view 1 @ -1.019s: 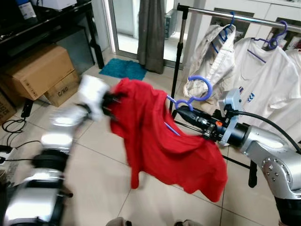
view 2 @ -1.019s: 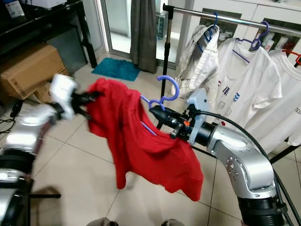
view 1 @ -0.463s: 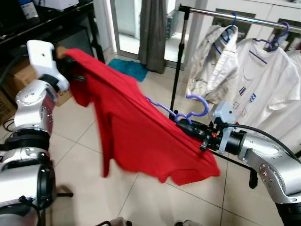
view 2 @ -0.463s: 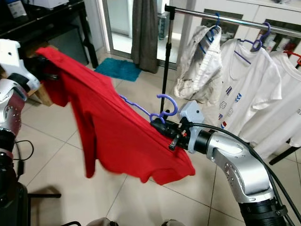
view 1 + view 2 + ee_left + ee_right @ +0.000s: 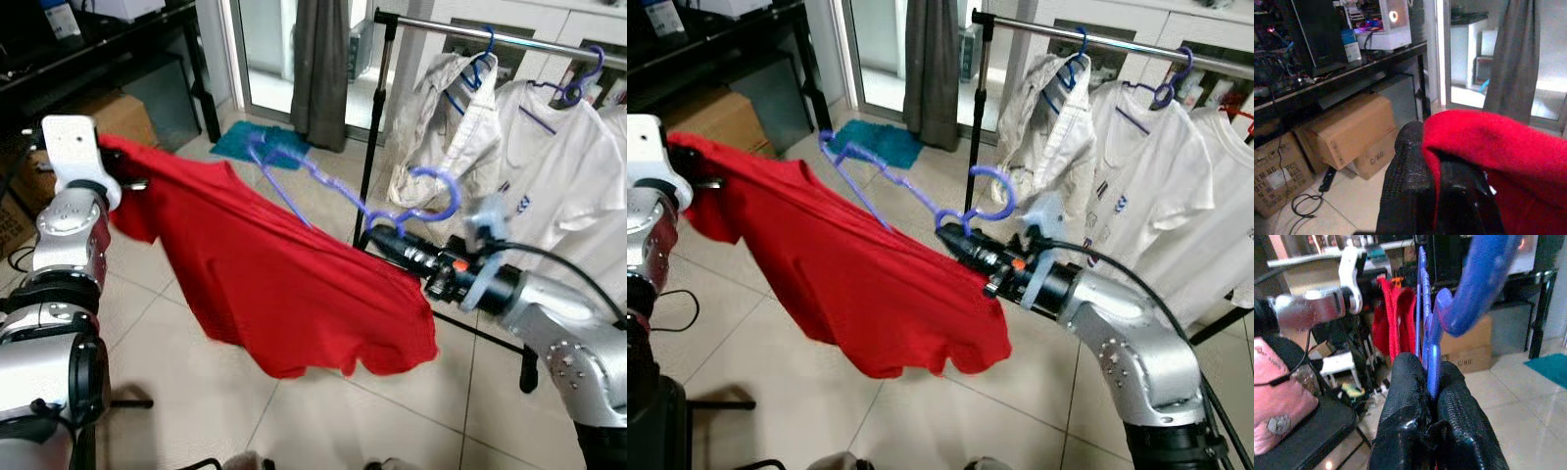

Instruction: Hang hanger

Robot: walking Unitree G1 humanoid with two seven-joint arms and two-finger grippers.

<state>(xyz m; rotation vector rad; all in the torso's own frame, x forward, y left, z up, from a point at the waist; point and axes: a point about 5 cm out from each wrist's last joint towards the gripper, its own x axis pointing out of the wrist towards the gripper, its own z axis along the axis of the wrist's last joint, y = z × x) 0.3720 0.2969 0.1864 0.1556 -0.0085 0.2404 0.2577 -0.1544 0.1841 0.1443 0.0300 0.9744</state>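
right gripper (image 5: 377, 235), at about 3 o'clock in the head view, has its two black fingers (image 5: 1403, 396) pinched tight on the neck of the blue hanger (image 5: 323, 186), just below the hook. the hook stands up and curls toward the clothes rail (image 5: 490, 34) at 1 o'clock, well apart from it; this grip appears chosen so the hook stays free to go over the bar. left gripper (image 5: 1437, 181), at 9 o'clock, is clamped on the edge of the red shirt (image 5: 265, 284), cloth folded over one finger, and holds it out taut and away from the right arm, apparently to pull the garment off the hanger. one hanger arm shows bare above the cloth toward 11 o'clock; the shirt is no longer seated on that shoulder. the rail carries white shirts (image 5: 549, 157) on their own blue hangers. cardboard boxes (image 5: 83, 147) sit under a dark shelf at 10 o'clock; their contents cannot be told. hanging is judged not yet done.
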